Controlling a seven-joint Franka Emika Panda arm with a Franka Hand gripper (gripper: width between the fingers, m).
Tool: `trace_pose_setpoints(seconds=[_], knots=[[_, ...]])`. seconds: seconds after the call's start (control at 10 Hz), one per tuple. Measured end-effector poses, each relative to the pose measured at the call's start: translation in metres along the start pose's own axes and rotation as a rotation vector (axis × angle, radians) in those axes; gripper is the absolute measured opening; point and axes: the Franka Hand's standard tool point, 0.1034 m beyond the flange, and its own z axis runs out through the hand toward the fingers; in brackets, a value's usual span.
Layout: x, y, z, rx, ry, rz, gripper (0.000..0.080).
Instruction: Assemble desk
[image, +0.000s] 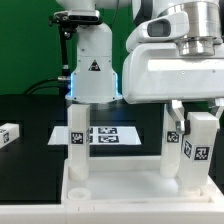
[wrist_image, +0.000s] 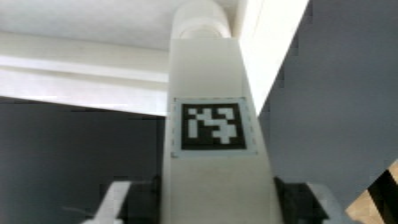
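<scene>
Gripper (image: 197, 118) fingers (wrist_image: 121, 208) pinch the top of the right leg (image: 200, 155). You see it upright in the panel (image: 115, 197) corner at the exterior view's right. Second leg (image: 77, 135) stands left; third leg (image: 8, 135) lies off-panel.

Leg (wrist_image: 214, 90) in the gripper (wrist_image: 199, 205) blurred up close (fingertips (wrist_image: 121, 208) mostly cut off), desk panel (image: 120, 205) cropped below.

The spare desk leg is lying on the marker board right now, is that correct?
Not quite. The spare desk leg lies on the black table at the exterior view's left, apart from the marker board, as the exterior view shows.
</scene>
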Motion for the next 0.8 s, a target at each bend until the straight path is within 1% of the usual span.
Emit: trace_pose_setpoints(seconds=[0.1,0.2,0.3,0.4,0.5,0.6,0.8], knots=[[0.0000,0.0000,0.0000,0.000,0.000,0.000,0.0284],[-0.0002,0.0001,0.0002,0.000,0.000,0.000,0.0341],[-0.0003,0.0001,0.0002,0.000,-0.001,0.000,0.0478],[-0.0003,0.0001,0.0003,0.000,-0.001,0.000,0.0478],[-0.0004,0.0001,0.0003,0.000,-0.001,0.000,0.0610],[-0.0029,-0.0005,0.0015,0.004,-0.036,0.001,0.0639],[0.0048,0.0063,-0.0020,0.018,-0.089,0.085,0.0648]])
